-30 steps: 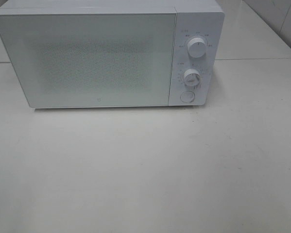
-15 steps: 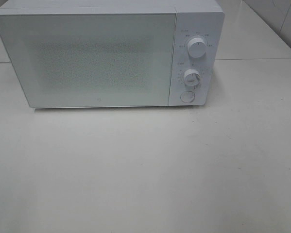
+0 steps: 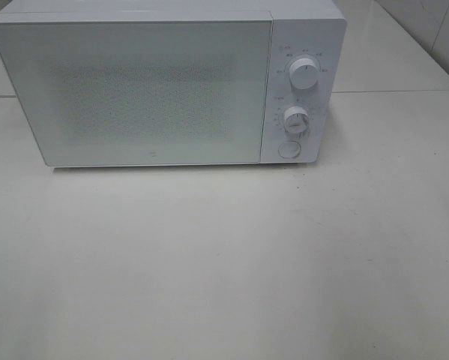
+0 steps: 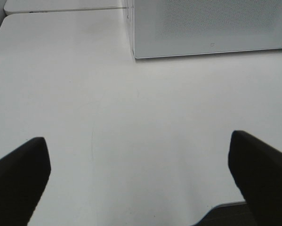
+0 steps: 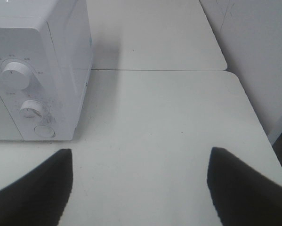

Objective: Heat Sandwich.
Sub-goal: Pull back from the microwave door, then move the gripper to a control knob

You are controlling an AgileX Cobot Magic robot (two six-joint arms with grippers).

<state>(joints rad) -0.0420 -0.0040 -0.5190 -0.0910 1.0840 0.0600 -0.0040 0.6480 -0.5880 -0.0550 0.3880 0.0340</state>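
The microwave point(image 3: 134, 90) is shut, sandwich unseen; left gripper point(image 4: 137, 139) and right gripper point(image 5: 141, 151) are held open, empty; the right-hand timer knob point(image 3: 295, 120) is likely needed next.

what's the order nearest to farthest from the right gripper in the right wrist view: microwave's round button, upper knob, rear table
From the right gripper:
1. round button, low on the microwave panel
2. upper knob, top of that panel; almost too close to call
3. rear table, beyond the seam

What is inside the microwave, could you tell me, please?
The microwave has its door shut, and the speckled white panel hides the cavity, so its contents cannot be seen. No sandwich shows in any view.
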